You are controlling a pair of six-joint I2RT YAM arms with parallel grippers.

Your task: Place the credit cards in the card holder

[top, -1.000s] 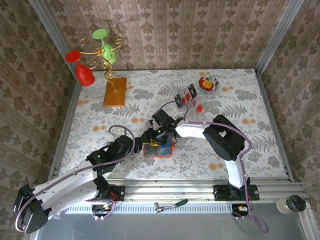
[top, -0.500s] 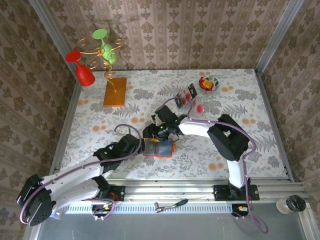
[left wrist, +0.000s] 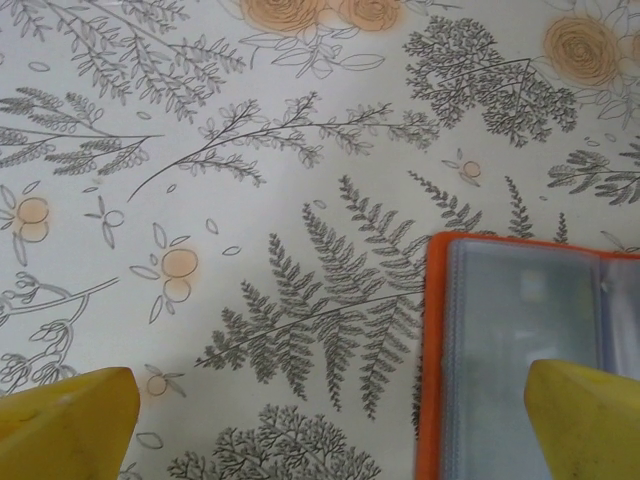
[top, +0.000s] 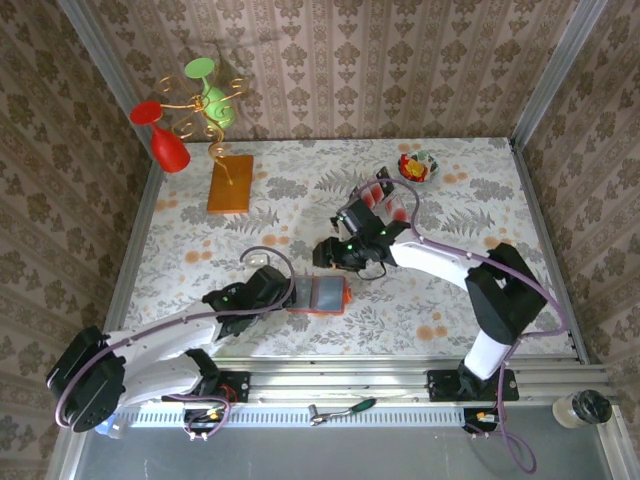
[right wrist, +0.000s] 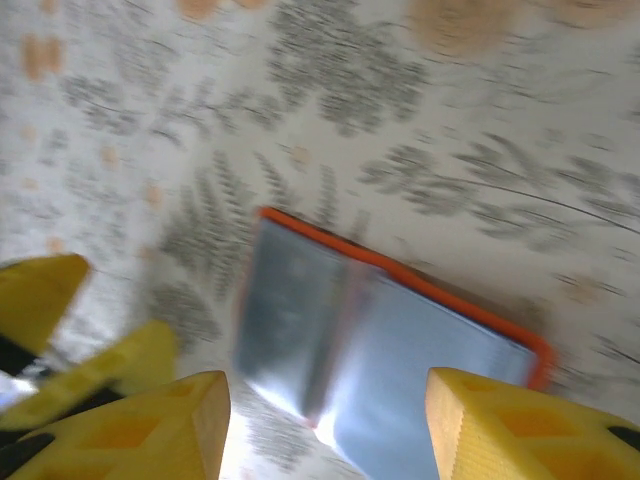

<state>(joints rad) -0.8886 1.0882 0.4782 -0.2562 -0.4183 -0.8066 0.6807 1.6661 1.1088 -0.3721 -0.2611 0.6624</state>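
Card holder (top: 322, 295) lies open and flat on the flowered table (top: 200, 240), low and just left of centre in the top view, grey-blue inside up with an orange rim around it. At the upper left a red cup (top: 165, 140) and a green cup (top: 210, 90) hang on a gold wire stand (top: 205, 125) that rises from an orange-brown board (top: 230, 183). The left gripper (top: 292, 298) sits low at the holder's left edge with its jaws spread wide and nothing between them; in the left wrist view its yellow fingers (left wrist: 70, 410) frame bare table, and the holder (left wrist: 520, 340) fills the lower right, its left edge near the right finger. The right gripper (top: 322, 253) hangs just above the holder, jaws apart and empty; the right wrist view looks between its fingers (right wrist: 160, 420) down onto the open holder (right wrist: 380, 340). Further right and higher, the credit cards (top: 380, 192), black and pale with red marks, sit partly behind the right arm's cable, well apart from the holder. A small bowl (top: 418, 167) stands beyond them
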